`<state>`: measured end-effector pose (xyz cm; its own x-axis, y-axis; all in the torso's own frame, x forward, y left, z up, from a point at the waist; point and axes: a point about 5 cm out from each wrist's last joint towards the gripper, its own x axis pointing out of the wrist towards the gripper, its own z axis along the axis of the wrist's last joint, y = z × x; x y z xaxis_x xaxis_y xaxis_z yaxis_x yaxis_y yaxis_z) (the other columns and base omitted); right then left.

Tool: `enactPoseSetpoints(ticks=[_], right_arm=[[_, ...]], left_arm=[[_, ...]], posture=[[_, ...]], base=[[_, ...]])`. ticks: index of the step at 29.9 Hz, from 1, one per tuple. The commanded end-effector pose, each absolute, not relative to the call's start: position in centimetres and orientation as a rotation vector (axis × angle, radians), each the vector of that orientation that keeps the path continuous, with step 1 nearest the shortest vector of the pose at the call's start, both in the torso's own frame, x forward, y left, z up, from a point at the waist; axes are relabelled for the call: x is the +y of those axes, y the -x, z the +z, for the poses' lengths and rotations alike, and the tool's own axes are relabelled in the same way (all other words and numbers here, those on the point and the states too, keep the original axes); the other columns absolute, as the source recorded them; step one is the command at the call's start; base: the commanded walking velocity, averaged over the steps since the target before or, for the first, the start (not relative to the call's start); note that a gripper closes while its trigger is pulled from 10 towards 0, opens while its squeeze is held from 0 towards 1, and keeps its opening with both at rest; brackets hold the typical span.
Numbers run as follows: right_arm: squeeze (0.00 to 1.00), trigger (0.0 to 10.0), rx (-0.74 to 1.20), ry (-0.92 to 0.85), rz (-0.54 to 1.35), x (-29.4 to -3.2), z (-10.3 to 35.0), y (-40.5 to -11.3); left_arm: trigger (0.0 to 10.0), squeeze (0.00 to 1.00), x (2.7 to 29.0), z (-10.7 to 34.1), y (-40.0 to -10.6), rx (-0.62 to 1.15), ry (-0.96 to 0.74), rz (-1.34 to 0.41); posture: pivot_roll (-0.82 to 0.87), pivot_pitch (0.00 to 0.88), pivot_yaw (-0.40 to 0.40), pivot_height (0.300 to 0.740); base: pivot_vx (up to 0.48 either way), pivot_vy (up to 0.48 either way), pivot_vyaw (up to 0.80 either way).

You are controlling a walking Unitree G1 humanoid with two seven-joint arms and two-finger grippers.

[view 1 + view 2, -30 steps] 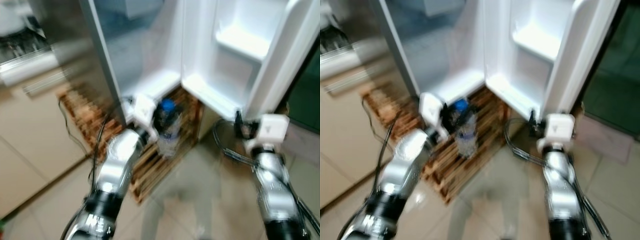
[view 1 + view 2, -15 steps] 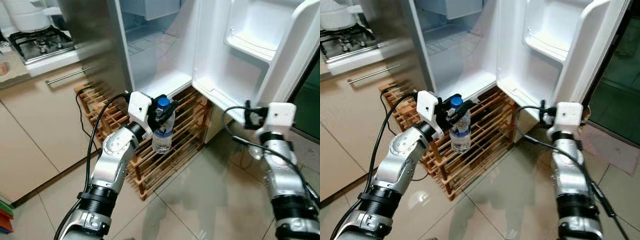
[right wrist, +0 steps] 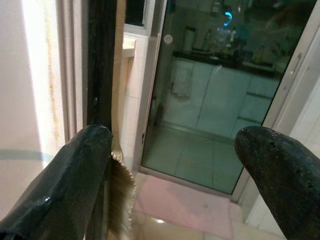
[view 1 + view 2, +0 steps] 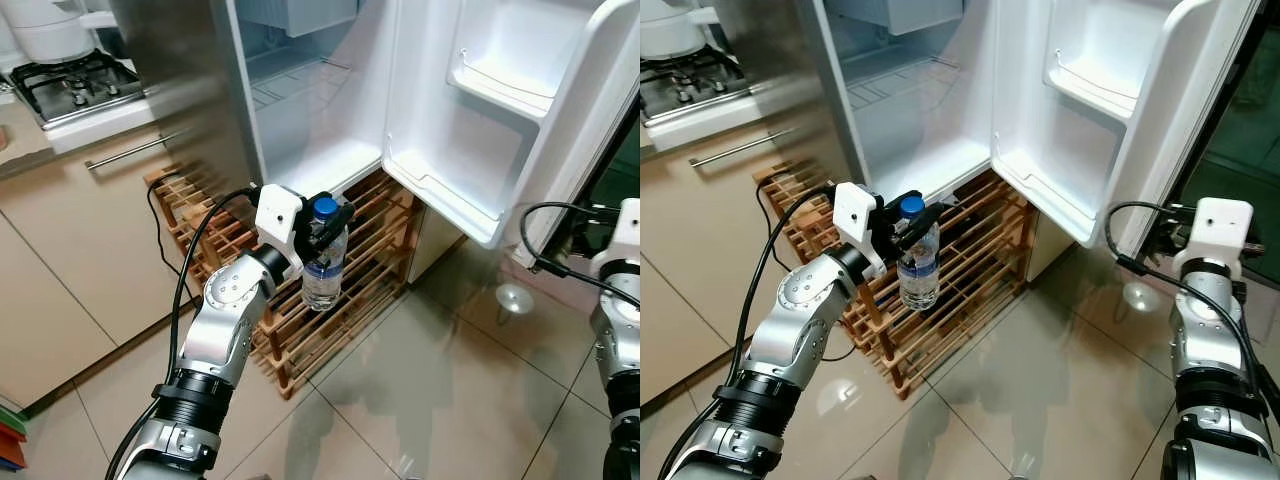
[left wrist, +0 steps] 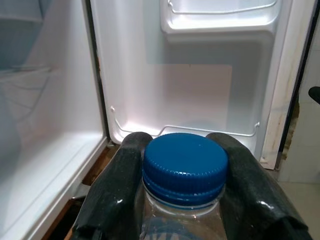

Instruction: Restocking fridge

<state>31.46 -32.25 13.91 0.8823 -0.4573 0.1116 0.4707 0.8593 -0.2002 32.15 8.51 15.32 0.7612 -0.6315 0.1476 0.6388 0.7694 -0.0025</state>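
1. Far left, a gas stove [image 4: 75,82] sits on a counter above beige cabinets [image 4: 70,270].
2. The left gripper [image 4: 322,222] is raised in front of the open fridge [image 4: 300,110], its black fingers [image 5: 116,185] clamped on the neck of a water bottle [image 4: 322,268] with a blue cap [image 5: 185,167]; the bottle hangs upright over a wooden rack [image 4: 345,300] below the fridge.
3. The fridge door [image 4: 500,120] stands swung open to the right, its white shelves bare.
4. The right gripper [image 3: 175,175] is near the door's outer edge, fingers spread wide and holding nothing, facing a glass door [image 3: 220,100].
5. A black cable [image 4: 1140,260] loops by the right arm [image 4: 1205,330].
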Motion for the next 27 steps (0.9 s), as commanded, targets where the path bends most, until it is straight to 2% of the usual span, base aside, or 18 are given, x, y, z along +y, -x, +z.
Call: enactPoseSetpoints(ticks=[1,7,10,15,27], right_arm=[[0.0,10.0,-0.123,0.158,-0.415,-29.9,14.5,-32.1],[0.0,10.0,-0.161,0.046,-0.191,-21.4,13.7,-32.1],[0.0,10.0,-0.139,0.027,-0.174,-20.1,13.3,-32.0],[0.0,10.0,-0.112,0.017,-0.276,-20.9,13.3,-32.2],[0.0,10.0,-0.082,0.1,-0.318,-24.5,14.7,-33.9]], left_arm=[[10.0,0.0,8.5,16.4,-32.2,-0.18,0.045,-0.697],[10.0,0.0,8.4,16.5,-32.1,-0.183,0.048,-0.688],[10.0,0.0,8.4,16.5,-32.1,-0.185,0.049,-0.689],[10.0,0.0,8.2,16.4,-32.4,-0.188,0.057,-0.679],[10.0,0.0,7.3,16.6,-32.4,-0.201,0.088,-0.67]], posture=[[-0.02,0.0,0.079,0.723],[-0.02,0.0,0.07,0.723],[-0.03,0.0,0.064,0.723],[-0.03,0.0,0.047,0.723],[-0.03,0.0,0.019,0.723]], base=[[0.0,0.0,0.0],[0.0,0.0,0.0],[0.0,0.0,0.0],[0.0,0.0,0.0],[0.0,0.0,0.0]])
